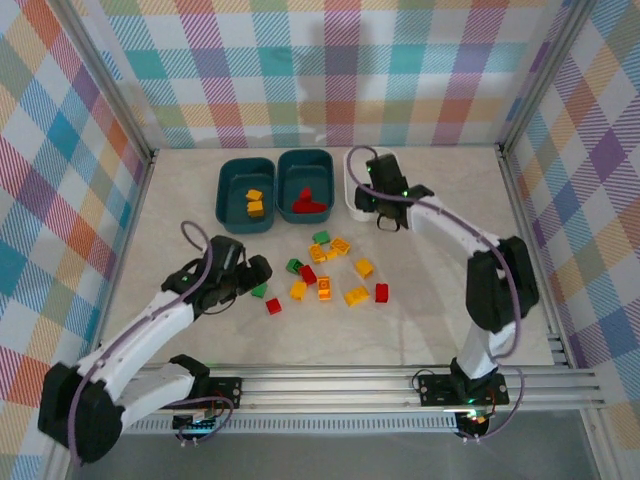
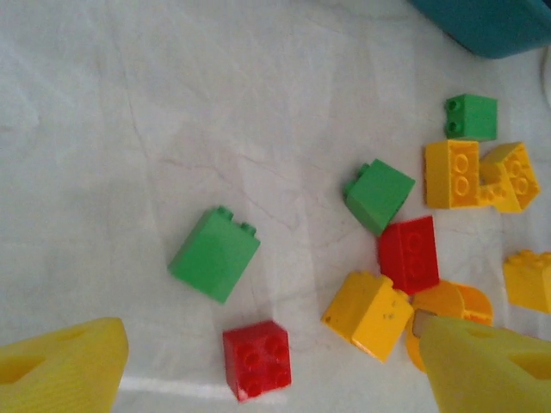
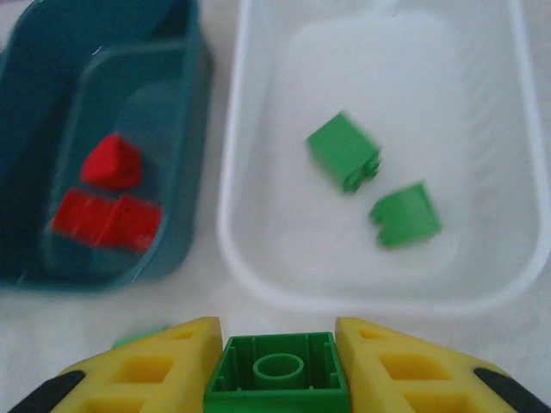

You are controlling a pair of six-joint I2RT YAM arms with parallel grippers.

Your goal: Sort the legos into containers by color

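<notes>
Nearest the arm bases, the left claw (image 2: 271, 331) hangs low over the bench (image 2: 103, 129) with its yellow fingers (image 2: 60, 370) spread wide and nothing between them. A red lego (image 2: 256, 360) lies almost centred in the gap, a green lego (image 2: 213, 255) just beyond it and a yellow one (image 2: 368, 314) close by the other finger. If red is the target, the claw wants to drop straight down so the fingers bracket that brick alone and don't nudge the yellow neighbour.

Farther out, the loose pile (image 1: 330, 275) of red, green and yellow-orange legos sits mid-bench, apart from the bins.

Now the live step: the right claw (image 3: 275, 331) is pinching a green brick (image 3: 275, 370), fingers pressed against its two sides, hollow underside toward the camera. It sits just short of the white bin (image 3: 228, 198), not yet over the rim. To do this well, carry the brick forward past the near rim until it is above the bin floor, and release low so it doesn't bounce out. Two green legos (image 3: 343, 151) already lie inside.

Beside it, the middle teal bin (image 3: 194, 129) holds red bricks (image 3: 108, 215), and the far-left teal bin (image 1: 225, 195) holds yellow-orange ones (image 1: 254, 203).
</notes>
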